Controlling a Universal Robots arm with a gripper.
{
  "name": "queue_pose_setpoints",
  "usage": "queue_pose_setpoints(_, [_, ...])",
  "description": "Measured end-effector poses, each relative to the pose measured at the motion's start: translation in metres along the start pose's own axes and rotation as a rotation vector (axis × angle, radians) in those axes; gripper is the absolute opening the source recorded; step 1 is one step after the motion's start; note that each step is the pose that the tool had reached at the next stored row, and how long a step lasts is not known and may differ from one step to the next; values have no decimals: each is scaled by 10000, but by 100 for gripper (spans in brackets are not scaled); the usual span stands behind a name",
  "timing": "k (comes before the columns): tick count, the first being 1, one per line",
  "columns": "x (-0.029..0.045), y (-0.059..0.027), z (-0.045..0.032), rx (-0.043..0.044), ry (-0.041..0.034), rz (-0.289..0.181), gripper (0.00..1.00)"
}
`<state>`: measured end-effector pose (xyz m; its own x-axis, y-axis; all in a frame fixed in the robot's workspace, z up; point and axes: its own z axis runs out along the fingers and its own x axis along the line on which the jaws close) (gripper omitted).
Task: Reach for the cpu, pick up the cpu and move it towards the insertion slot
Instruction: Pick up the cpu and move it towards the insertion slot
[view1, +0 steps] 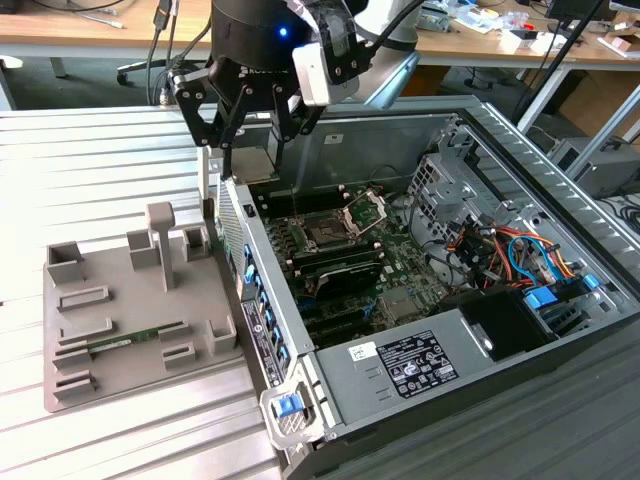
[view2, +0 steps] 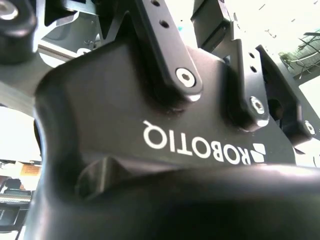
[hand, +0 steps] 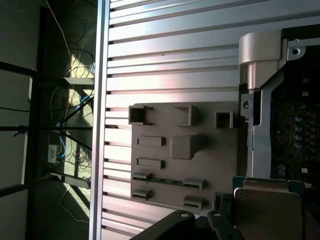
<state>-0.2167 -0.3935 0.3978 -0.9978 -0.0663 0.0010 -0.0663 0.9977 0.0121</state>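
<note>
1. While hanging over the case (view1: 262, 330) wall, holds the cpu (view1: 254, 170) pinched between the fingers of the gripper (view1: 252, 158): closed on it, chip level, clear of everything beneath.
2. Sits, in the exterior view, high near the arm, above the seam between tray (view1: 130, 290) and case; in the first wrist view, shows the cpu (hand: 267, 212) silver side up against the case edge, with the tray (hand: 220, 155) just beside.
3. Leaves the slot (view1: 325, 233) well apart, lower down on the board (view1: 405, 265), with clamp frame (view1: 366, 212) swung up and socket bare.
4. Could slip: looks gripped on thin edges alone, so a jolt, a tilt or a sudden stop might twist the chip or drop it onto the board.
5. Could clip the case wall or the raised frame if carried in too low; would skew the chip in the grip or knock it free.
6. Could bend socket contacts if lowered rotated or off-square; cannot read any corner marking from these views, so cannot vouch for orientation.
</note>
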Motion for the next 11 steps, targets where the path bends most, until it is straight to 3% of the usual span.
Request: queue_pose_setpoints(11, [-84,-6,0,0,0,0,55])
